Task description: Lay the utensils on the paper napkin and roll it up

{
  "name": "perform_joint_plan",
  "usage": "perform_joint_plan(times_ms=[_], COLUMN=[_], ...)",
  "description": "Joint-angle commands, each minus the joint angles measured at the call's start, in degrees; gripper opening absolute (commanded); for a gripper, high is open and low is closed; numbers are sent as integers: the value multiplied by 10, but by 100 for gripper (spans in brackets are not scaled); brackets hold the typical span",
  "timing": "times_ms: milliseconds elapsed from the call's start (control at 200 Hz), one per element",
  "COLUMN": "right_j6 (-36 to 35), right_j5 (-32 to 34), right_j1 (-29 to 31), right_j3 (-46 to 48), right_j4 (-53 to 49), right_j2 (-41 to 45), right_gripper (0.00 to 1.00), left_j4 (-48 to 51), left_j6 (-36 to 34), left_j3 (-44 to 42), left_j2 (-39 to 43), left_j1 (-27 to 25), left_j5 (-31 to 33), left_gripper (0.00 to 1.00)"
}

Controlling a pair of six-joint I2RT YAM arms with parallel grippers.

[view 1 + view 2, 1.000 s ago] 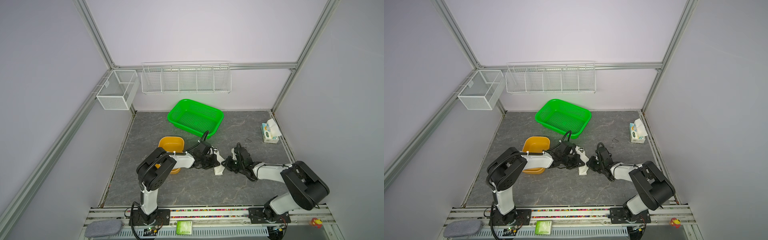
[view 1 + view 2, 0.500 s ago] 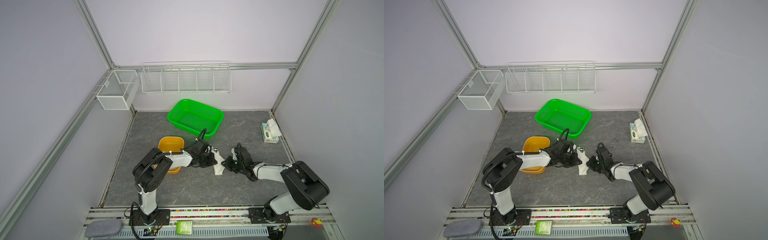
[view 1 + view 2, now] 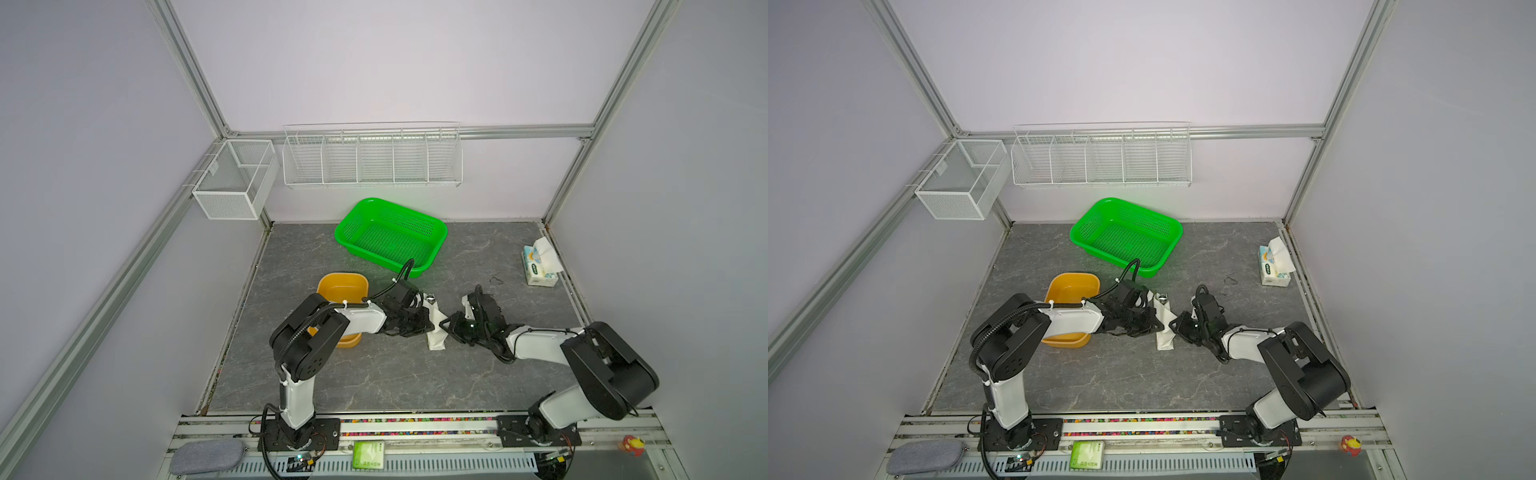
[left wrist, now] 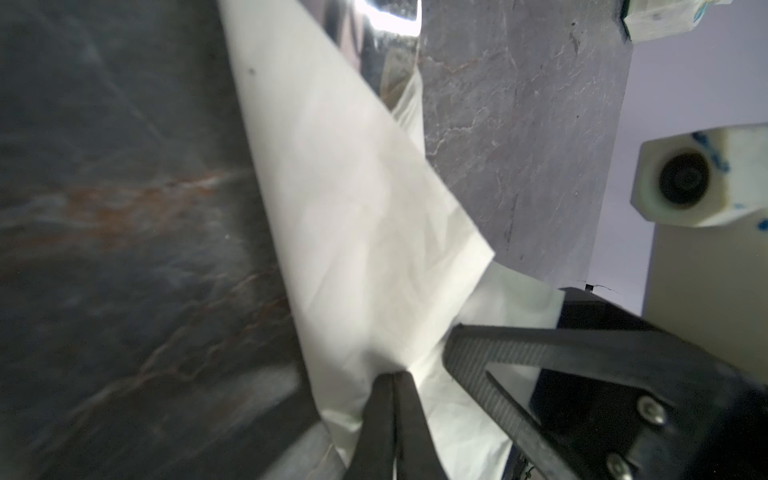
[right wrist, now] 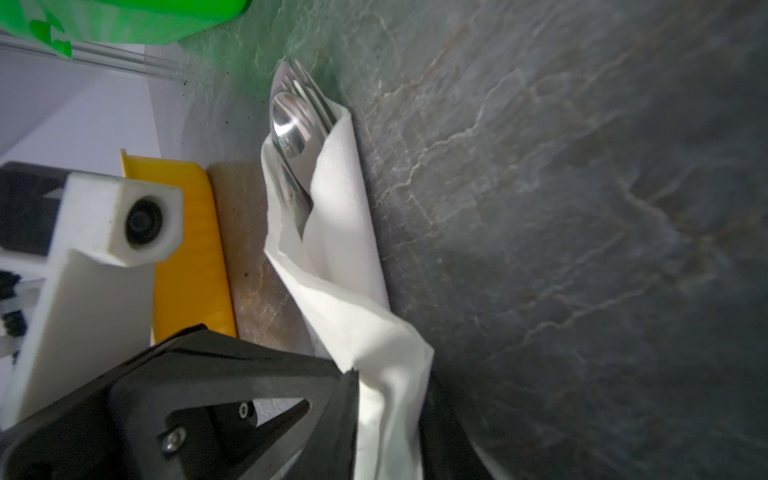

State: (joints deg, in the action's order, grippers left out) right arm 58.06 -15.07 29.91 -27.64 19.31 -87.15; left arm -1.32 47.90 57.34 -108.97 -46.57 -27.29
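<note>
Wrapped: utensils (image 5: 291,124) inside paper napkin (image 5: 345,232).
I see left gripper (image 4: 392,378) pinching its edge; right gripper (image 5: 392,380) fingers straddle it, grip unclear.

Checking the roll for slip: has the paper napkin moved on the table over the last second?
No. In a top view the paper napkin sits where it did, just in front of the green basket.
</note>
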Motion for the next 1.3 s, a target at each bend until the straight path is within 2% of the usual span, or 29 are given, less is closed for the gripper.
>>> perform_joint_plan(times_ms=[0,135,205,420,650,810,1010,1295], right_j6=[-1,-15,-11,-21,-29,-31,-39,-40], right_j5=[-10,-7,4,-24,-24,-18,-15,-16], right_j1=[-3,0,2,8,17,18,18,16], right_j3=[5,-1,9,-8,-26,-26,-27,-23], right_j4=[9,-16,-18,-6,-2,-6,-13,-8], right_j2=[-8,-7,4,-23,-58,-69,-71,-70], right_gripper=[32,40,48,50,46,35,29,20], left_j4=[12,10,10,2,0,0,2,14], left_j6=[-4,-3,-1,3,5,7,7,6], left_j3=[7,4,4,3,4,5,3,-23], left_j2=[-17,-16,-14,-16,-15,-13,-3,59], left_j1=[-6,-7,-7,-8,-9,-10,-11,-7], left_j5=[4,6,6,6,7,7,11,51], left_gripper=[3,3,3,3,2,2,3,7])
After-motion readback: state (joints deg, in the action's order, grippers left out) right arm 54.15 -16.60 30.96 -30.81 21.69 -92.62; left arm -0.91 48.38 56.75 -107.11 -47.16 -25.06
